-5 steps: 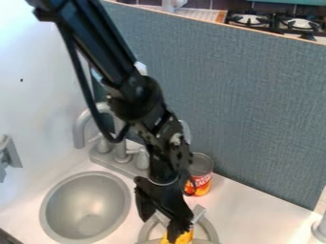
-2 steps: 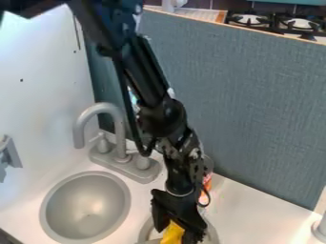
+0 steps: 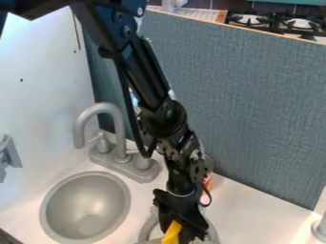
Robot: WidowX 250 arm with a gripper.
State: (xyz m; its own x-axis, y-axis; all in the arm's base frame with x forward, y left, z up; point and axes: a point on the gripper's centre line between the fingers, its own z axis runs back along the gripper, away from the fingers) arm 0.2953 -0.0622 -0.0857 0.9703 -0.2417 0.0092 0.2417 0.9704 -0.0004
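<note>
**Yellow thing (image 3: 171,233) at the black claw (image 3: 183,231), slanting from 1 toward 7 o'clock**

Camera view: the yellow thing lies low in the picture, near 6 o'clock, and is partly covered by the claw. The part in sight is a narrow strip. Its long axis runs from about 1 o'clock to 7 o'clock, the upper end pointing to 1 and the other meeting the bottom edge. Which end is its front I cannot tell.

Relative to the middle of the claw's tip, the strip sits just beside it, toward 8 o'clock. Whether the claw is apart, together or clamped on the yellow thing I cannot tell.

Behind and around both curves a grey rim (image 3: 146,231); how deep the yellow thing sits within it is hidden. From the claw, a round grey basin (image 3: 86,207) lies toward 10 o'clock in the white counter (image 3: 248,209), and a grey faucet (image 3: 119,133) stands toward 11. A can (image 3: 208,180), partly hidden by the arm (image 3: 167,116), is toward 1 o'clock, near the foot of a blue-grey panel (image 3: 255,109).
</note>
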